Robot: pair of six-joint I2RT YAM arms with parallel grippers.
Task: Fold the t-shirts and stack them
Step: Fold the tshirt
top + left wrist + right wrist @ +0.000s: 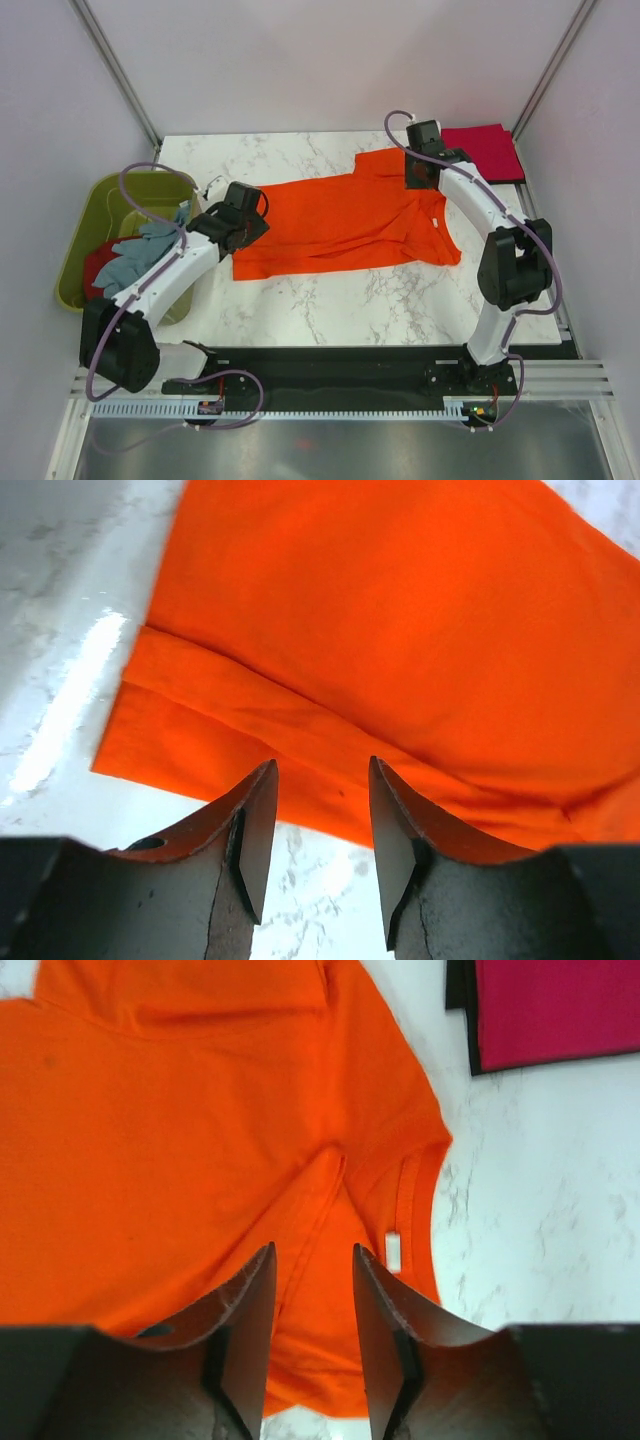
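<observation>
A bright orange t-shirt (340,225) lies spread out on the marble table. My left gripper (243,220) is open and empty, just above the shirt's left hem edge. In the left wrist view the gripper (320,767) hovers over the folded-over hem (300,730). My right gripper (418,172) is open and empty above the shirt's far right part. In the right wrist view the gripper (313,1250) is over the shoulder seam, beside the collar with its white label (393,1250). A folded crimson t-shirt (485,152) lies at the back right, also in the right wrist view (560,1005).
An olive-green tub (100,200) stands off the table's left edge. It holds a pale grey-blue t-shirt (145,250) and a red t-shirt (98,265). Bare marble (400,300) shows in front of the orange shirt. White walls close in the back and sides.
</observation>
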